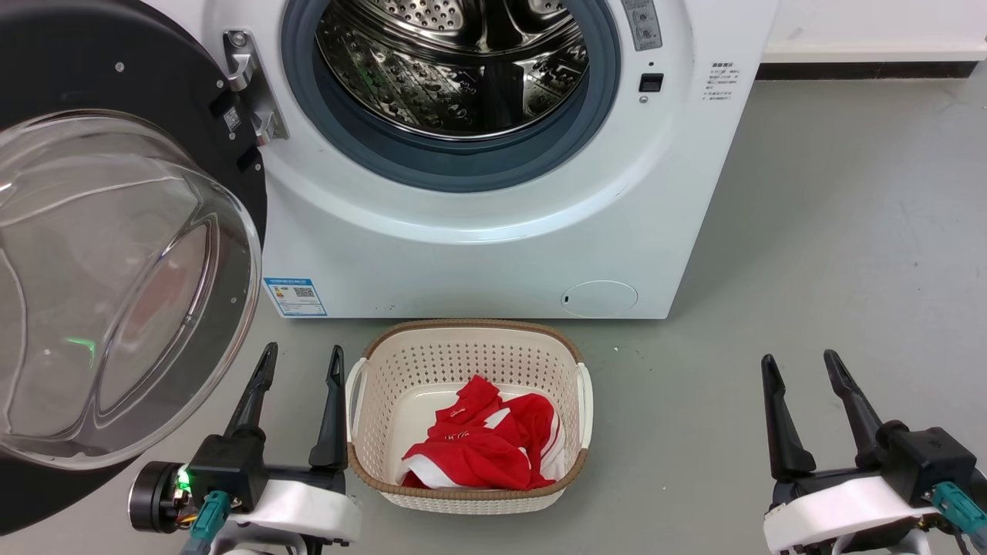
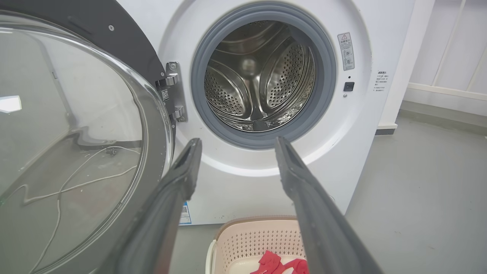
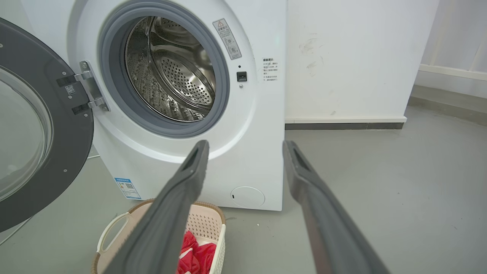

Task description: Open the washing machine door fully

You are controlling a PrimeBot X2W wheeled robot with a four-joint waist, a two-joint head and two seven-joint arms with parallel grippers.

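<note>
The washing machine door (image 1: 123, 254) stands swung away from the opening, just to the outer, left side of the left hand (image 1: 302, 353) and reaching ahead of it. Its inner face and bulging clear glass bowl are turned towards the robot, and it hangs on a metal hinge (image 1: 250, 85) at the left of the opening. In the left wrist view the door (image 2: 76, 133) lies close beside that hand's left finger; whether they touch cannot be told. The left hand (image 2: 237, 140) has its two fingers spread wide apart with nothing between them. Straight ahead of it is the washing machine (image 1: 478, 254), with its grey gasket (image 1: 432, 162) and steel drum (image 1: 455, 62) uncovered. A blue sticker (image 1: 295, 297) sits low on the front panel ahead of the left hand, and a round filter cap (image 1: 599, 298) further to its right. Just beside the left hand on its inner side, a cream basket (image 1: 463, 339) stands on the grey floor (image 1: 833, 254) and holds a red and white garment (image 1: 482, 443). The right hand (image 1: 799, 358) is well apart on the far side of the basket, fingers likewise spread and empty. From its wrist view the right hand (image 3: 246, 144) points at the machine's lower right corner, with the door (image 3: 34, 125) far off to its left.
</note>
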